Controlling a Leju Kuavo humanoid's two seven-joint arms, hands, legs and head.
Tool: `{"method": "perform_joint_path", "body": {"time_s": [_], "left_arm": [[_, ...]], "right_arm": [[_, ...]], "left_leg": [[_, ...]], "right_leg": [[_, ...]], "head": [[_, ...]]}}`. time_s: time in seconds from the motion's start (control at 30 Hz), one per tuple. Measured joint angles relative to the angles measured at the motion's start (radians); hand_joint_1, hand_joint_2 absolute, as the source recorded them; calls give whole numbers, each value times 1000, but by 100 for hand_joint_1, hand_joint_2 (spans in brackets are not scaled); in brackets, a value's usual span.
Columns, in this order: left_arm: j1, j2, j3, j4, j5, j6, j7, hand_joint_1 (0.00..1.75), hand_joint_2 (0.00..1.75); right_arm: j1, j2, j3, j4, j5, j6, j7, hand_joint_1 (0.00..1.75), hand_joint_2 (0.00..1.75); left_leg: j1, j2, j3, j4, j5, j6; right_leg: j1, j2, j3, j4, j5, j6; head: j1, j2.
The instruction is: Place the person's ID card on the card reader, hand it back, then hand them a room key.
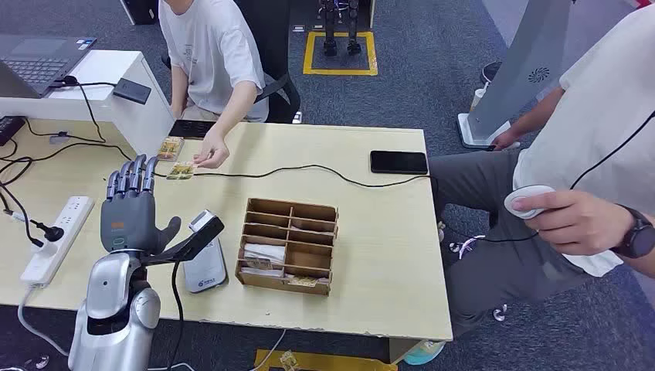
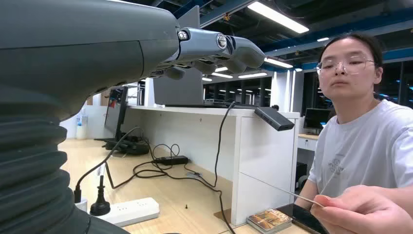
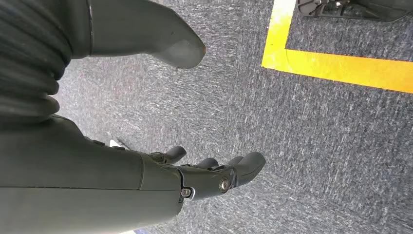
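So the robot's left hand (image 1: 131, 209) is up over the pale wooden table (image 1: 371, 309) with fingers spread, holding nothing. At about 1 o'clock from it, the seated person's hand (image 1: 212, 153) pinches a small patterned ID card (image 1: 182, 171) just above the tabletop, near the fingertips but apart from them. The grey card reader (image 1: 204, 267) sits at 4 o'clock of the hand, beside a brown wooden compartment box (image 1: 290, 246). The right hand (image 3: 214, 178) hangs over grey carpet, fingers loosely apart, holding nothing.
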Motion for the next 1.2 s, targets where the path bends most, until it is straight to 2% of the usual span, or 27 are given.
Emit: {"method": "perform_joint_path", "body": {"time_s": [0.33,0.37,0.47,0.5,0.77,1.0,1.2], "left_arm": [[-7,0,0,13,0,0,7,0,175],[-8,1,0,15,0,1,8,16,175],[-11,1,0,23,0,1,8,147,175],[-11,0,0,25,0,1,8,175,175],[-11,0,0,31,2,1,-5,175,175],[-10,1,0,31,22,26,-74,175,175],[-8,-6,0,31,88,10,-93,175,175]], "right_arm": [[0,0,4,0,0,2,2,0,175],[0,0,6,0,0,2,1,0,175],[0,0,8,0,0,1,-1,0,175],[0,0,8,0,0,0,-2,0,175],[0,0,8,0,0,0,-8,0,175],[0,0,8,0,0,0,-1,0,175],[0,0,8,0,0,-7,-1,0,175]], "left_leg": [[0,0,0,0,0,0],[0,0,0,0,0,0],[0,0,0,0,0,0],[0,0,0,0,0,0],[0,0,0,0,0,0],[0,0,0,0,0,0],[0,0,0,0,0,0]], "right_leg": [[0,0,0,0,0,0],[0,0,0,0,0,0],[0,0,0,0,0,0],[0,0,0,0,0,0],[0,0,0,0,0,0],[0,0,0,0,0,0],[0,0,0,0,0,0]], "head": [[0,0],[0,0],[0,0],[0,0],[0,0],[0,0],[0,0]]}}
